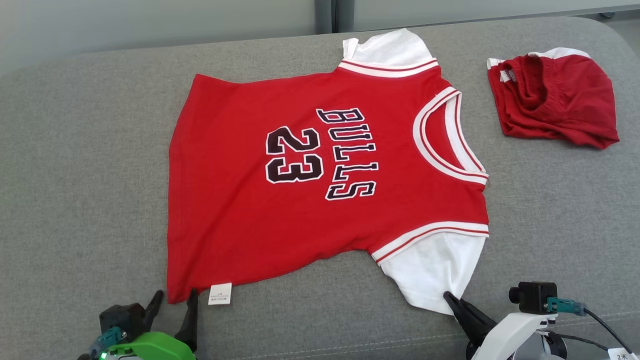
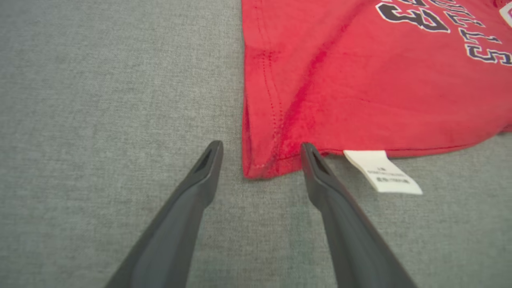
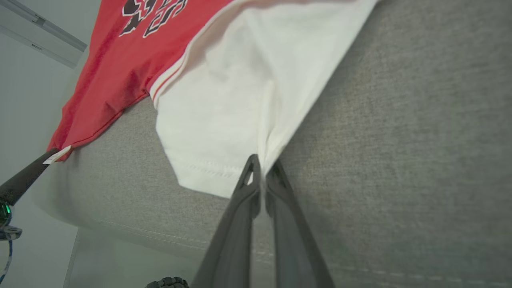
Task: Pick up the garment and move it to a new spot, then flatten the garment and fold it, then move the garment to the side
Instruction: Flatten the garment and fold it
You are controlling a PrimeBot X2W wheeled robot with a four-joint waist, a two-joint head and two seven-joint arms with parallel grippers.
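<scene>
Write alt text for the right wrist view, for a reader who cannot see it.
The right hand is shut on the edge of the white sleeve of a red jersey, pinching the cloth between its two dark fingers. The jersey lies spread on a grey cushion.

We can read "BULLS" and "23" in black, white-outlined letters across the chest of the red jersey (image 1: 225, 210). The white care tag (image 1: 220, 294) at its hem has print too, way too tiny for us.

Right tool (image 3: 261, 173) pinches white sleeve (image 3: 232, 104) of garment (image 3: 116, 76).
</scene>
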